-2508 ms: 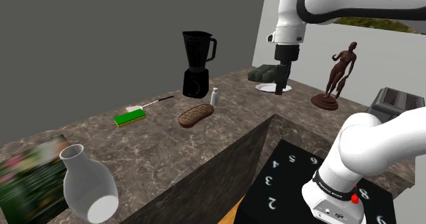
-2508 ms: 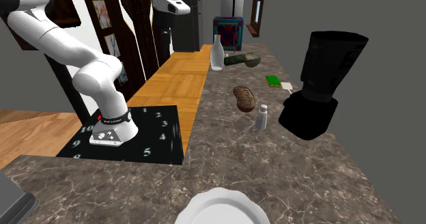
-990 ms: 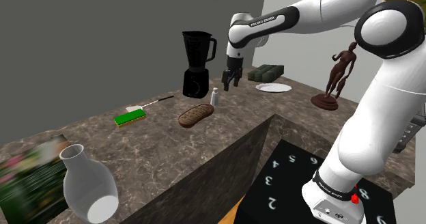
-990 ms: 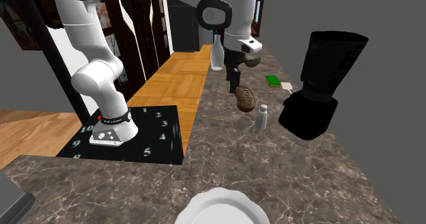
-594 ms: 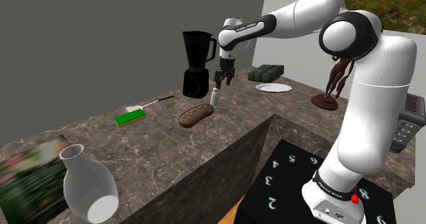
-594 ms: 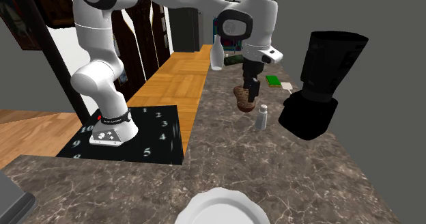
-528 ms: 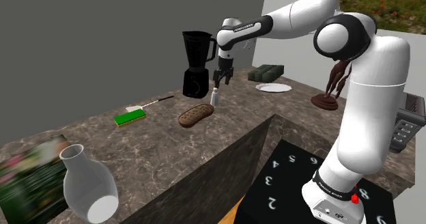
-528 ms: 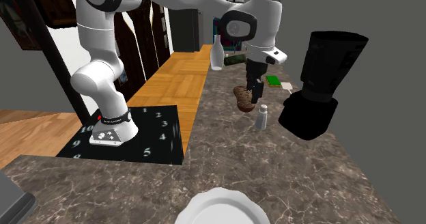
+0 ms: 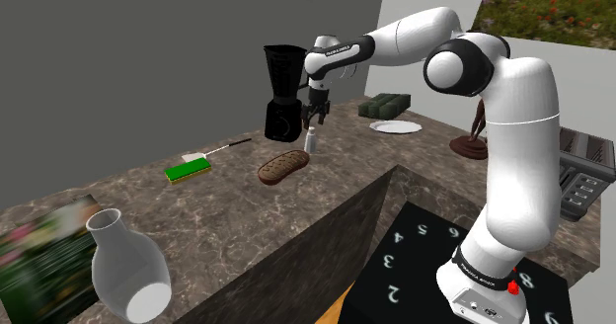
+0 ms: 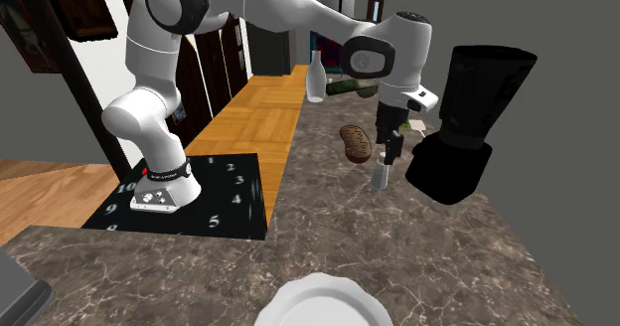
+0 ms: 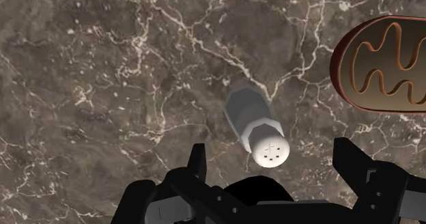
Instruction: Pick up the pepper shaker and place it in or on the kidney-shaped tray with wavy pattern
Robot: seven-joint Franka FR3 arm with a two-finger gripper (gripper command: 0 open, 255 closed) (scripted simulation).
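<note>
The black gripper (image 11: 271,151) points straight down, and its two fingers (image 11: 197,162) stand wide apart with nothing held between them. It hangs just over the pepper shaker (image 11: 250,115). From the hand's own camera, the shaker's round top with little holes sits in the gap between the fingers, and neither finger touches it. The shaker is small and pale grey, and it stands upright on the brown marble counter (image 11: 102,86).

In the shoulder view the gripper (image 9: 313,118) is right above the shaker (image 9: 310,140). Near the shaker, toward the shoulder view's lower left, lies the tray (image 9: 283,166). It is brown and bean-shaped, with a wavy line on the inside. It lies flat on the counter, and the two do not touch.

A tall black blender (image 9: 284,103) stands close behind the shaker, near the grey wall. Farther along the counter on the shoulder view's left there is a flat green block (image 9: 188,171), and then a big white vase (image 9: 126,266) close to the camera. On the shoulder view's right sits a white plate (image 9: 395,127).

The white arm (image 9: 491,164) rises from its black stand (image 9: 415,263), which has white numbers on it, bends at the top and reaches over the counter to the shaker.
</note>
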